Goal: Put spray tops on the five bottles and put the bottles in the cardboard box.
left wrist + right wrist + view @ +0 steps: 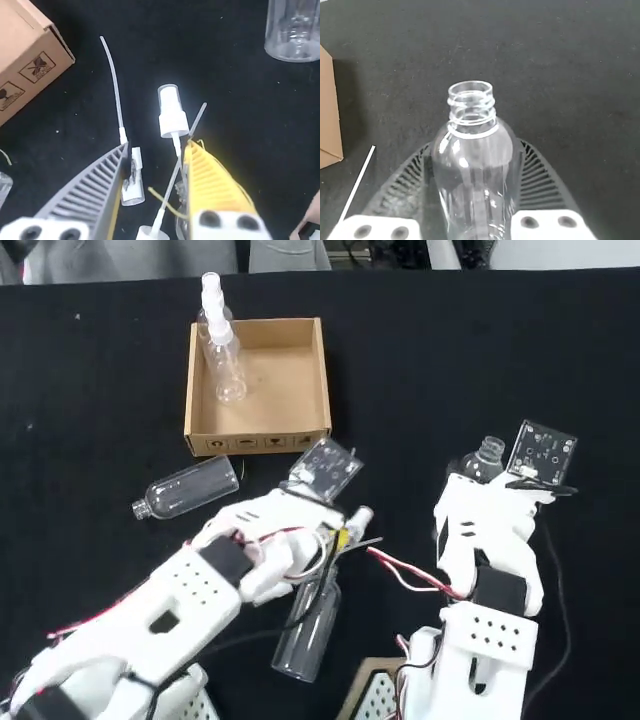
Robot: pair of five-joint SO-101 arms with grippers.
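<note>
— what's over on the left?
— a capless bottle [188, 488] lies on its side on the desk [90, 370], just near-left of the cardboard box [258, 443]. in the box, along its left wall, there's a capped bottle [226, 370]. another white spray head [210, 285] shows past the far rim; i can't tell whether that's a second bottle.

— and your left hand?
— my left hand [155, 150] hangs low over the desk, near and right of the box, fingers spread and gripping nothing. a loose spray top [170, 112] lies between the tips, its tube running by my yellow finger [210, 180]. a second spray top [133, 190] lies against my grey finger [95, 190], its long tube curving toward the box.

— anything under that arm?
— a clear bottle [308, 625] on its side, toward the near edge.

— and the right?
— my right hand [476, 150] is closed round an open-necked bottle [472, 165], well right of the box, its neck sticking out past my fingertips.
</note>
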